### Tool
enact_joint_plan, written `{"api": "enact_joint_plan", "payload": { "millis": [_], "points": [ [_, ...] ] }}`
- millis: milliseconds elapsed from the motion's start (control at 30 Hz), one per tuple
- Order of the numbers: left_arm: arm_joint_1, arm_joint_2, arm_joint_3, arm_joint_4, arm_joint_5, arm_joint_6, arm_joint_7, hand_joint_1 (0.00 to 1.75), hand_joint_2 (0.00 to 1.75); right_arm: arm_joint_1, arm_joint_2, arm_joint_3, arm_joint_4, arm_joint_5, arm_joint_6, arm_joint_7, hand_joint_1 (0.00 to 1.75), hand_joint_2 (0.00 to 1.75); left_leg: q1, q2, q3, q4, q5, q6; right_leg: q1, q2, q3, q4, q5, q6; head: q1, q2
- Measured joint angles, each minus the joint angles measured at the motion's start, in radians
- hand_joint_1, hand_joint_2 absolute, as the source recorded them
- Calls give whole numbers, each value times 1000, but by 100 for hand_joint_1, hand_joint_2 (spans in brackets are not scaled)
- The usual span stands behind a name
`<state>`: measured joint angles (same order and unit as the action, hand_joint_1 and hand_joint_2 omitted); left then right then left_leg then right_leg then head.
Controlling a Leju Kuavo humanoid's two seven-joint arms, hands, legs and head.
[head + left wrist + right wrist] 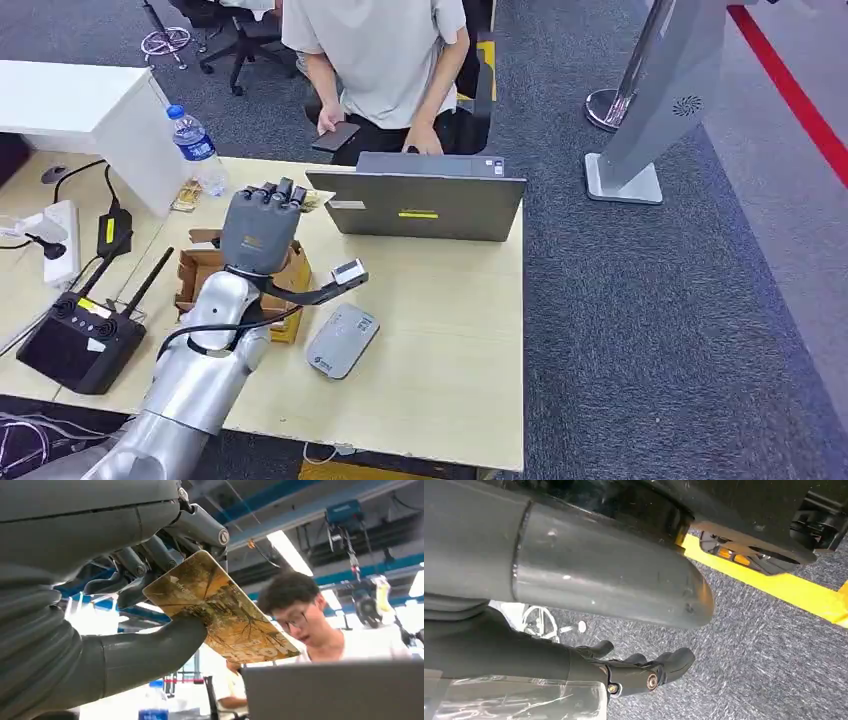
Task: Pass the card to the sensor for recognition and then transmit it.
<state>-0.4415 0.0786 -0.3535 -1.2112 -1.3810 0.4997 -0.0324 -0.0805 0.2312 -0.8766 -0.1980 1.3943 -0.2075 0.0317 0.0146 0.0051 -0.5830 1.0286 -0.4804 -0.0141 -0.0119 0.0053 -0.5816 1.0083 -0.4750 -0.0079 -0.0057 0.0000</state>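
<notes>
Grey carpet floor (640,330), pale wooden desk (450,370), ceiling strip light (290,552), perhaps fluorescent

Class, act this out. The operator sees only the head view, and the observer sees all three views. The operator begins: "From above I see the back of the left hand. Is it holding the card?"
Observer: Yes. In the left wrist view, the left hand pinches the card between its thumb and fingers.
Operator: Which face of the card shows?
Observer: A golden-brown printed face with a branch pattern.
Operator: And the right hand?
Observer: The right hand hangs above grey carpet and holds nothing.
</notes>
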Motion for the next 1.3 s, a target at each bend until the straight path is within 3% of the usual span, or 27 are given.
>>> {"api": "enact_joint_plan", "payload": {
  "millis": [533, 1000, 1300],
  "points": [
    [34, -55, -134, 93, -14, -218, 65, 175, 175, 0, 0, -13, 0, -19, -3, 1, 0, 0, 0, 0, 0, 0, 0, 0, 0, 0, 0, 0, 0, 0, 0, 0],
    [112, -33, -265, 67, -41, -327, 107, 175, 175, 1, 0, -40, 0, -50, -10, 7, 0, 0, 0, 0, -1, 0, 0, 0, 0, 0, 0, 0, 0, 0, 0, 0],
    [121, -11, -292, 53, -42, -335, 111, 175, 175, 1, 0, -52, 0, -49, -10, 8, 0, 0, 0, 0, -1, 0, 0, 0, 0, -1, 0, 0, 0, 0, 0, 0]
  ]
}}
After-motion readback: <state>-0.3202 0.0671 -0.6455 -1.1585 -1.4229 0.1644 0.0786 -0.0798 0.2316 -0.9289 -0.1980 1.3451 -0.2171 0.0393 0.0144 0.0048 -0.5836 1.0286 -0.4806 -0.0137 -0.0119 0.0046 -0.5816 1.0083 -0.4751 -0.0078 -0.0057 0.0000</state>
